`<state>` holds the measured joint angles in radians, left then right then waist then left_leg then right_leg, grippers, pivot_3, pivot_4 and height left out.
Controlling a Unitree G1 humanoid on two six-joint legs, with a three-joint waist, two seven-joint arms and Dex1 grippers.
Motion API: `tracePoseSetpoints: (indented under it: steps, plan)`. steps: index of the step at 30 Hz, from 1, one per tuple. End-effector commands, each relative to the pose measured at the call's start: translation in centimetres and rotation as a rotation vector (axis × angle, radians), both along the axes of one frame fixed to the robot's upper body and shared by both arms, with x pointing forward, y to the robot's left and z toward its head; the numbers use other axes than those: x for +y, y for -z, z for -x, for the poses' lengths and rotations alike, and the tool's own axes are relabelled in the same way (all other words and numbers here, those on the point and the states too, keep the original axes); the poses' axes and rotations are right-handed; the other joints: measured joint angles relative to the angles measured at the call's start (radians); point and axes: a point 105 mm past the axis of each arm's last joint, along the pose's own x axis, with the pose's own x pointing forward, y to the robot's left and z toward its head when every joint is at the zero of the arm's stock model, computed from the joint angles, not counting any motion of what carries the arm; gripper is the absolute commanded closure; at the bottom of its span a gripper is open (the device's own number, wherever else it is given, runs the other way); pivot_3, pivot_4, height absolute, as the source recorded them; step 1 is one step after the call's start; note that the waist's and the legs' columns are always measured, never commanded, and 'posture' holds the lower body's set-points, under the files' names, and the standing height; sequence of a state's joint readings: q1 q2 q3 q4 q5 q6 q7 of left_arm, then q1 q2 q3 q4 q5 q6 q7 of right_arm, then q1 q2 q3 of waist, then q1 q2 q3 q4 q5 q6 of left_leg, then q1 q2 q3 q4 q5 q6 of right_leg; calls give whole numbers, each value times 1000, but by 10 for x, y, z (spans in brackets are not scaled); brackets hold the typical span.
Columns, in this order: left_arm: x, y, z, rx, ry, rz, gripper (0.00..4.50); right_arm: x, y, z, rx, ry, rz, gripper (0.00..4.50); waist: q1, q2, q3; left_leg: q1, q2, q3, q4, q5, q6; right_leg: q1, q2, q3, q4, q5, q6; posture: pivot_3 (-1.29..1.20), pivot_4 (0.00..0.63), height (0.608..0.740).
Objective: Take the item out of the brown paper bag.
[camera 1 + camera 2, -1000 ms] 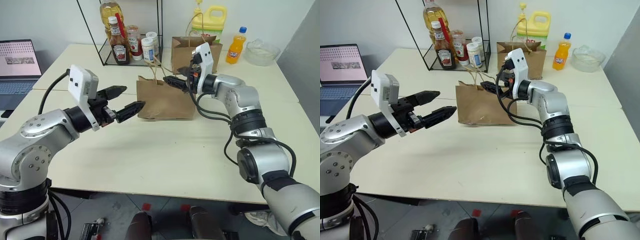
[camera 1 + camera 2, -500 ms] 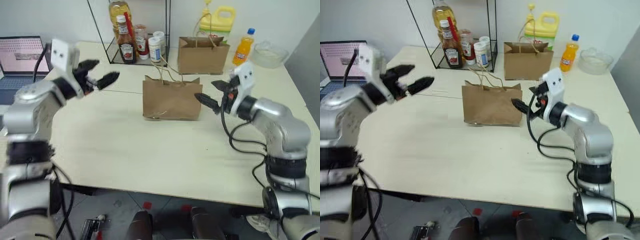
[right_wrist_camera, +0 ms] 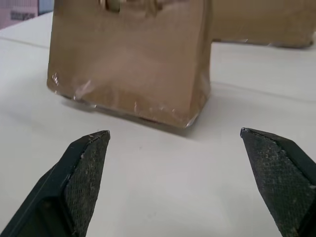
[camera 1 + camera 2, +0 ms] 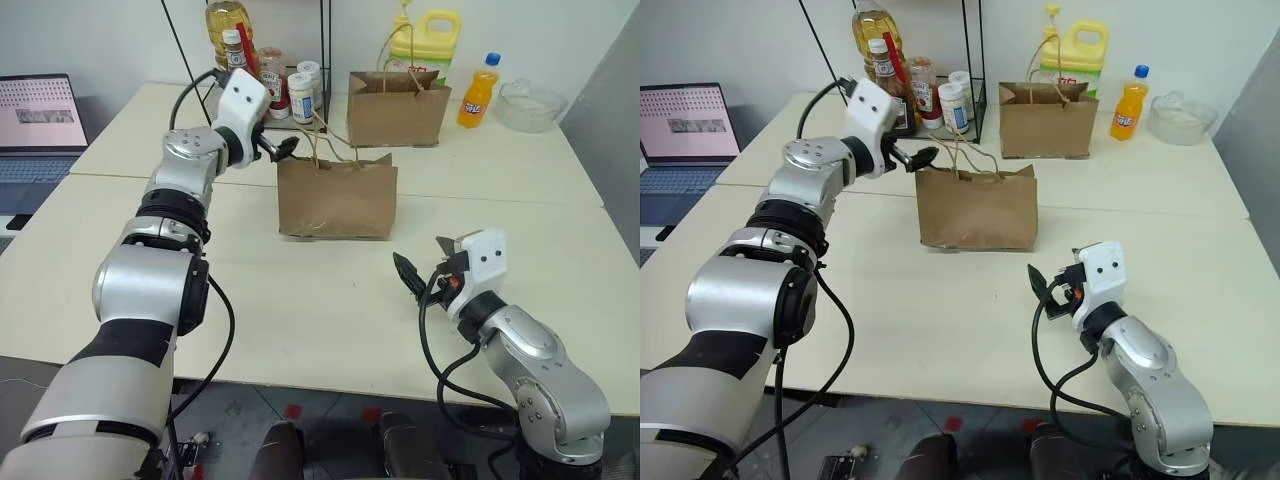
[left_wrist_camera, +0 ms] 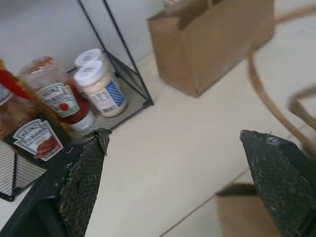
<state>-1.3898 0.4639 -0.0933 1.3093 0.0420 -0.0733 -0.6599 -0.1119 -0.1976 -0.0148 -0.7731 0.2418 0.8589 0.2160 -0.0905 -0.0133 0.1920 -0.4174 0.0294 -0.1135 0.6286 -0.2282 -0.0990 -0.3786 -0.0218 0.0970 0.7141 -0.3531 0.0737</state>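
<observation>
- Since the earlier frames both arms have changed places: the left gripper (image 4: 283, 148), which was high over the near table, is now stretched far out to the upper left corner of the wide, creased brown paper bag (image 4: 336, 198), while the right gripper (image 4: 420, 268) has drawn back from the bag's top towards the near right part of the cream table (image 4: 300, 300).
- Left arm is almost fully extended and close to level; its two black fingers (image 5: 84, 182) stand wide apart and hold nothing (one thin tan twine handle (image 5: 261, 94) curves just beside them).
- Right arm is folded low, with the forearm near the table and the gripper pointing across at the bag; its fingers (image 3: 86, 170) also stand wide apart and empty, well apart from the bag.
- The wide bag stands upright in the middle of the table, with its twine loops raised; the cola bottle cannot be seen, so I cannot tell whether it lies inside.
- Counted: two brown paper bags, the second one the smaller boxy bag (image 4: 396, 95) further back; one orange soda bottle with blue cap (image 4: 477, 92); one yellow plastic jug (image 4: 430, 36); one clear bowl (image 4: 527, 104); one open laptop (image 4: 40, 125).
- In the black wire rack (image 4: 245, 60) stand two ketchup bottles (image 5: 42, 136) and two small white-capped jars (image 5: 98, 89), beside one tall oil bottle (image 4: 222, 22).
</observation>
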Motion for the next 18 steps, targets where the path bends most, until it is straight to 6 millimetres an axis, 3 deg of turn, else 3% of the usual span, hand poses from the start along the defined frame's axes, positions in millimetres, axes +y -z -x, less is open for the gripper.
tracePoseSetpoints:
  steps: [1, 11, 18]
  plan:
    - [-9, -5, 5, 17, 93, -83, 0, -11, -14, -1, -70, 55, 8, 50, 2, 0, 0, 0, 0, 0, 0, 1, 0, 0, 0, 0, 0, 0, 0, 0, 150, 740]
    - [-18, 15, 37, 257, 415, -147, 0, -30, -18, -23, -77, 72, 24, 50, 6, 0, 0, 0, 0, -1, 0, 1, 0, 2, 0, -1, -1, 0, 0, 0, 150, 740]
    - [-18, 32, 80, 385, 609, -188, 0, -47, -18, -42, -78, 100, 25, 50, 1, 0, 0, 1, 1, -1, -1, 1, 0, 3, 0, 0, 0, 0, 0, 0, 150, 740]
